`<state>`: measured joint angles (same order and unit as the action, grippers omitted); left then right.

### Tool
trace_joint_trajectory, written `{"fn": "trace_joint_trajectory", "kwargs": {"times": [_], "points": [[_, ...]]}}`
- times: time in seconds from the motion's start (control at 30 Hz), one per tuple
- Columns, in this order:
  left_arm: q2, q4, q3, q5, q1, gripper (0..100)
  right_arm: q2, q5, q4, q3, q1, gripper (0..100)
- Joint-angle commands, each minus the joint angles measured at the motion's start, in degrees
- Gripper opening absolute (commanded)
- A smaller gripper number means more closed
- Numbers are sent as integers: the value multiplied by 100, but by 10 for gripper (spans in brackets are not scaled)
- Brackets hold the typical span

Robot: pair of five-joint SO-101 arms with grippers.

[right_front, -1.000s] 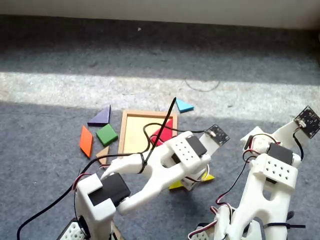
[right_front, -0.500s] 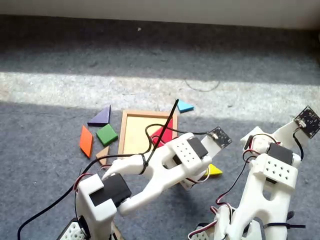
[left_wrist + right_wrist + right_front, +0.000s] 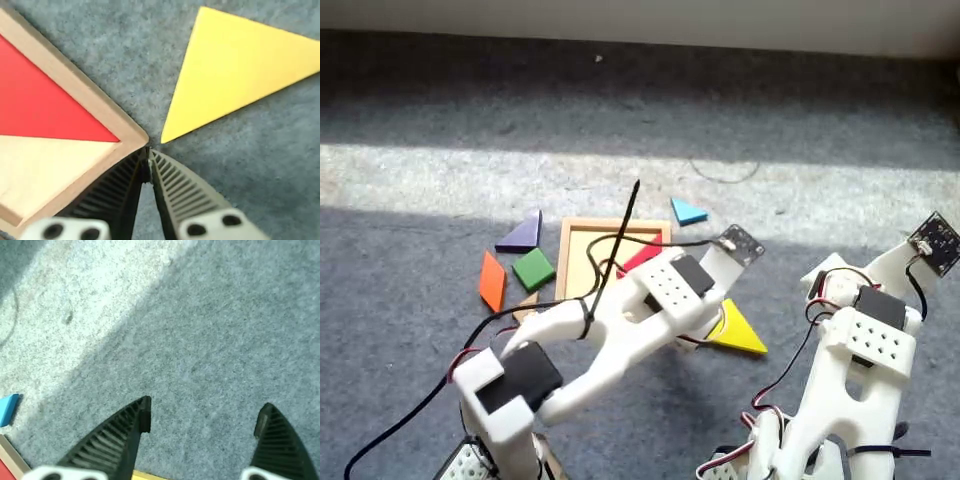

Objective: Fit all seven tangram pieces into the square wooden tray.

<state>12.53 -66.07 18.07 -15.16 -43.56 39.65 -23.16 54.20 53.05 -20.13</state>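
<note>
On the grey bench (image 3: 410,250), an orange parallelogram (image 3: 492,282) lies farthest left. Beside it are a purple triangle (image 3: 523,232) and a green square (image 3: 533,268). A tan piece (image 3: 525,302) peeks out by the tray's near-left corner. The tray (image 3: 564,265) is a square with a pale floor and a light wooden rim. It holds one piece, a red triangle (image 3: 642,257), flat against its right side. A small blue triangle (image 3: 688,211) lies just beyond the tray's far-right corner. A large yellow triangle (image 3: 738,330) lies flat on the bench to the right of the tray, near but not touching it. The left claw (image 3: 146,155) has its tips pressed together, gripping nothing, at the tray's corner beside the yellow tip. The right claw (image 3: 204,417) hangs spread wide over bare bench.
</note>
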Motion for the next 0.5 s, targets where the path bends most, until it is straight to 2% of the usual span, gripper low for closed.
{"fn": "trace_joint_trajectory", "kwargs": {"times": [0.0,0.07,0.17,0.3,0.47], "points": [[-1490,229,646,-62,136,6,145,62,-92,-57,-22,323],[-2149,352,1077,-26,189,8,145,79,-84,-66,-22,323],[-3055,360,1481,-26,532,8,198,571,-57,-84,-13,322],[-4110,220,1727,-9,1411,8,198,1152,48,-92,119,321],[-5270,-316,1947,492,2633,8,207,1925,1103,-646,725,321]]}}
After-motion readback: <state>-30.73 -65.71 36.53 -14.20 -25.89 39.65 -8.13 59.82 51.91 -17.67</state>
